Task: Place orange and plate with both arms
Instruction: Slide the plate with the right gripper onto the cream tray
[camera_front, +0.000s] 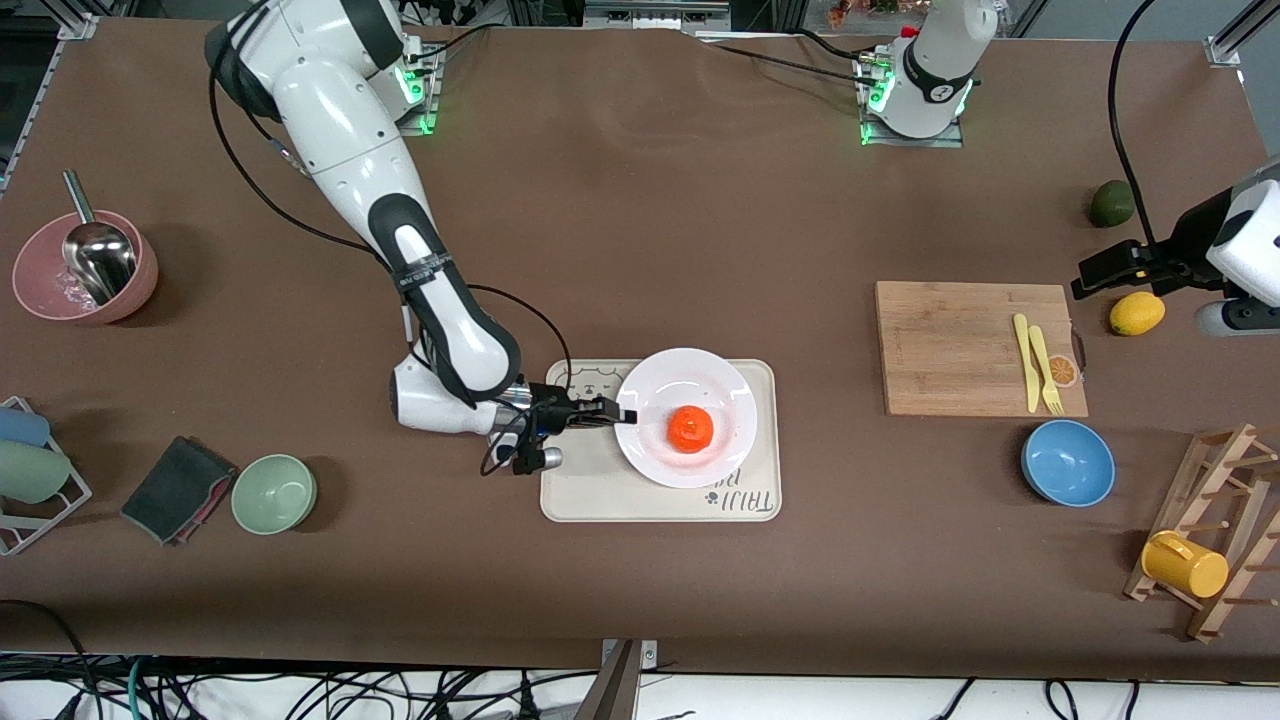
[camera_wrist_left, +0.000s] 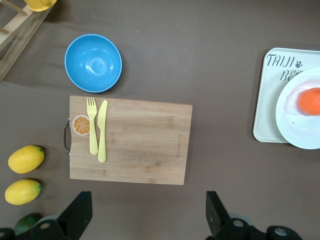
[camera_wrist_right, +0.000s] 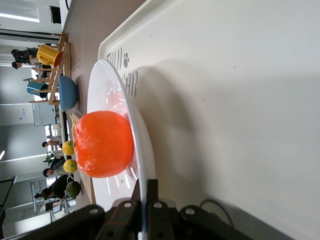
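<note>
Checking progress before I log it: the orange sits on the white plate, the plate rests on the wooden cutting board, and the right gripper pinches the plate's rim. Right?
Not quite. The plate rests on the cream tray, not the wooden cutting board; the front view shows it. The orange is on the plate, and the right gripper pinches its rim.

The front camera looks down over the whole table; both wrist views share the plate (camera_front: 684, 416) (camera_wrist_left: 304, 109) (camera_wrist_right: 131, 131), the right's from close alongside.

A yellow fork (camera_wrist_left: 92, 125) and knife (camera_wrist_left: 102, 131) lie side by side on a wooden board (camera_wrist_left: 140, 142) on the desk (camera_wrist_left: 200, 60), between a blue bowl (camera_wrist_left: 93, 63) and two lemons (camera_wrist_left: 25, 159).
</note>
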